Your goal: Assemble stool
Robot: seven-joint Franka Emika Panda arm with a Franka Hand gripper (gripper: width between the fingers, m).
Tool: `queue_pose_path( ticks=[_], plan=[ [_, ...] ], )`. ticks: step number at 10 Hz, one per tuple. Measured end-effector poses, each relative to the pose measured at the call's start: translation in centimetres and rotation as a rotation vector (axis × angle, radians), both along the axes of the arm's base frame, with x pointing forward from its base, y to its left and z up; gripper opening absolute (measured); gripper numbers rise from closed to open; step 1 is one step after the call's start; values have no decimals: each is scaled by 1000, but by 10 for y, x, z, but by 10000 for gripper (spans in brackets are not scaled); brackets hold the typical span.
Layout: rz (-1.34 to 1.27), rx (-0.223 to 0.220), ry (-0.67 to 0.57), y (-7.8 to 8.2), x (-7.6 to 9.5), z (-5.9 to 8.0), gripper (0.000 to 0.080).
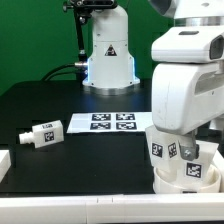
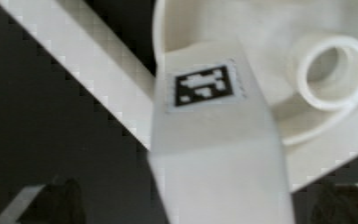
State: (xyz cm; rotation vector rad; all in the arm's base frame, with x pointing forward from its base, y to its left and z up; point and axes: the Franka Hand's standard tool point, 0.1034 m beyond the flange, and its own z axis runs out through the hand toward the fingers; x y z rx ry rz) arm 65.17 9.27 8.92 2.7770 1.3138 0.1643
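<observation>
Nearest the wrist camera, a tagged leg rises from the seat ring, with the gripper jaws spread wide on either side of it and pinching nothing. Across the exterior view, a loose leg lies at 8 o'clock, the marker board sits near centre, and the half-built stool is at 4 o'clock. The plastic looks hard and light (probably slick), so a grip across a leg's flat sides suits it. Open table lies toward 9 o'clock, and the front edge is near.

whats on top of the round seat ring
Two tagged white legs stand on the seat ring. The robot arm hangs right above and covers whatever lies behind them, so more legs cannot be ruled out.
</observation>
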Motion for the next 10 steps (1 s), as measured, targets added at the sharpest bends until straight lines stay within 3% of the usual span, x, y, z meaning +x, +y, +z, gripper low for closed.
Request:
queue_pose_path(
  ticks=[2,5,6,7,8,10],
  plan=[
    [70,-17,-3,-15,3,-2,649],
    [63,-17,-9,-16,4,-2,622],
    [62,-17,-9,-17,4,-2,442],
    [61,-17,-9,-17,4,-2,442],
    [44,-15,-9,-17,4,-2,331],
    [-20,-6,-11,-17,4,-2,331]
  ],
)
